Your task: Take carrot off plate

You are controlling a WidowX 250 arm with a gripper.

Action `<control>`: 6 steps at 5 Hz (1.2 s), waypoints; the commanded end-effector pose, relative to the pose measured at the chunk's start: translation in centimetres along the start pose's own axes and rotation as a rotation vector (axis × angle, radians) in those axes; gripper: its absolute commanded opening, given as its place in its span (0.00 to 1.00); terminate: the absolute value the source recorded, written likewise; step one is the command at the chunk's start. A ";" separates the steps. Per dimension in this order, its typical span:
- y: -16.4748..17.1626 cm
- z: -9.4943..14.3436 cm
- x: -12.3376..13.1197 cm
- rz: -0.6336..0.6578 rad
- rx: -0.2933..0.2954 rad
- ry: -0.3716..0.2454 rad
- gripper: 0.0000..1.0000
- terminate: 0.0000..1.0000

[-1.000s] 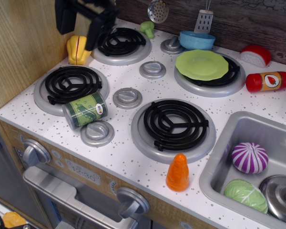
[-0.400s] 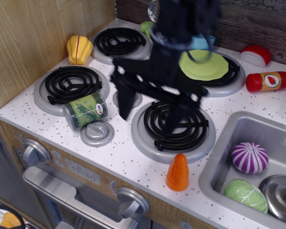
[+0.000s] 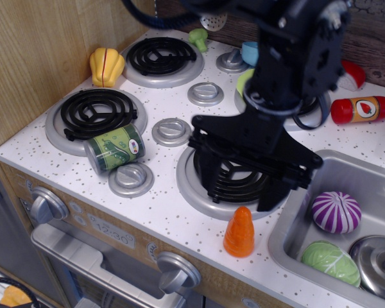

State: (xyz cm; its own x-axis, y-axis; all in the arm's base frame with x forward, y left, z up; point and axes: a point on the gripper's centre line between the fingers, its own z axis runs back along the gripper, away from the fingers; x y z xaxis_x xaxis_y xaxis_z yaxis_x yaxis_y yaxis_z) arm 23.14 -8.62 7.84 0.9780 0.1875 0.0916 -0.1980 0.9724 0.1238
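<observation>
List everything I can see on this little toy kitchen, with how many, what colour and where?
carrot: 1, orange, upright on the counter's front edge, off the plate
plate: 1, lime green, back right burner, mostly hidden by the arm
burners: 4, black coils on grey rings
knobs: 4 grey ones between the burners
can: 1, green, on its side by the front left burner
yellow vegetable: 1, back left
broccoli: 1, green, at the back
blue bowl: 1, behind the plate, partly hidden
ketchup bottle: 1, red, lying at right
sink: 1, grey, holding a purple vegetable, a green cabbage and a metal lid
hand: 1, black, open, over the front right burner
</observation>
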 end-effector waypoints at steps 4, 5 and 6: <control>-0.8 -4.4 0.0 0.008 -0.013 -0.053 1.00 0.00; -0.5 -5.4 -0.1 0.010 -0.040 -0.055 1.00 0.00; -0.4 -5.7 -0.2 0.018 -0.056 -0.047 0.00 0.00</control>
State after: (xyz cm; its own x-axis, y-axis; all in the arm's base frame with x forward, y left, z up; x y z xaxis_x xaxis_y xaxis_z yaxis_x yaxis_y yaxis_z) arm 23.28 -8.08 1.75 0.9712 0.2073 0.1174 -0.2156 0.9745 0.0623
